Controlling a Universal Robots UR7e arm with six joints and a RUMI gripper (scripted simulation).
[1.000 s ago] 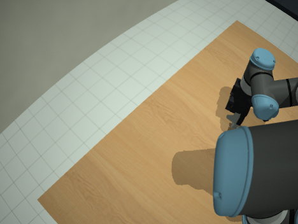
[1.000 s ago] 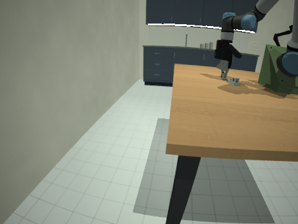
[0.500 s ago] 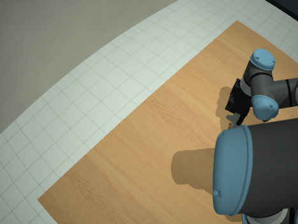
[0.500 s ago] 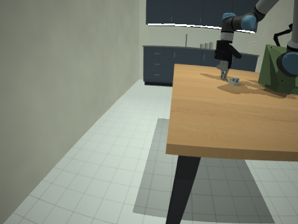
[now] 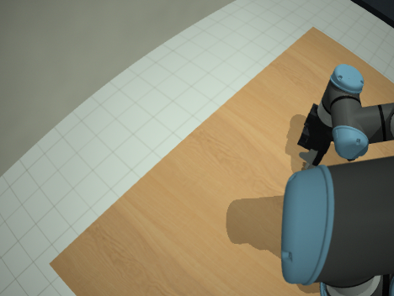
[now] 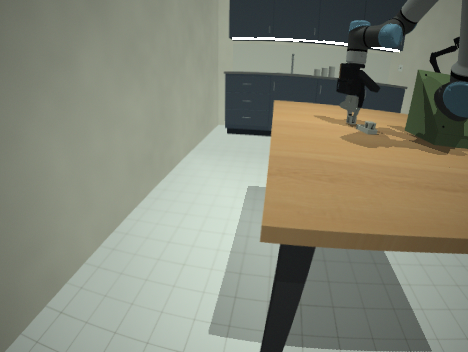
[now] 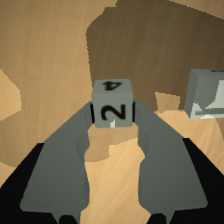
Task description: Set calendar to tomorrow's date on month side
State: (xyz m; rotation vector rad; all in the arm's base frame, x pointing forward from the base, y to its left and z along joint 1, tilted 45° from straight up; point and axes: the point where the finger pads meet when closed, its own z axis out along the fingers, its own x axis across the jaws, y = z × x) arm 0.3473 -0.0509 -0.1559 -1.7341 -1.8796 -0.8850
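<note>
My gripper [image 7: 113, 102] is shut on a grey digit cube [image 7: 113, 102]. In the wrist view the cube's near face shows a 2 and its upper face a 4. The cube hangs just above the wooden table. The grey calendar tray [image 7: 206, 96] lies to the right of the cube, cut off by the frame edge, with a cube in it. In the exterior view the gripper [image 6: 351, 118] holds the cube low over the table, just left of the tray [image 6: 368, 130]. In the top view the gripper [image 5: 316, 157] shows partly behind the arm; the tray is hidden there.
The arm's large grey and blue links [image 5: 337, 223] block the lower right of the top view. A green block [image 6: 437, 112] stands on the table right of the tray. The table's left edge [image 6: 270, 165] drops to the tiled floor.
</note>
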